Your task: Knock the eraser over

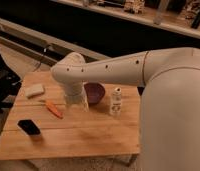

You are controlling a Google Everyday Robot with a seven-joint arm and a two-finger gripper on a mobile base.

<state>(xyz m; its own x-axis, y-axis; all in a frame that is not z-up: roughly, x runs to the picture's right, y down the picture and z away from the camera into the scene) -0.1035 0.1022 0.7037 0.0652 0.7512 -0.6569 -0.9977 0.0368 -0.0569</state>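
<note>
Gripper, seemingly downturned, beneath outstretched arm

You've got the white gripper over the tan wooden table: orange carrot just left of it, black eraser farther left, purple bowl just right.

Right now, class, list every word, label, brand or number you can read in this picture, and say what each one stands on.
Nothing here can be read.
white bottle: dark marks on its label, too blurred to read.
eraser, cream block, purple bowl: no markings visible.
gripper, pointing down between the orange piece and the purple bowl: no markings visible.
</note>
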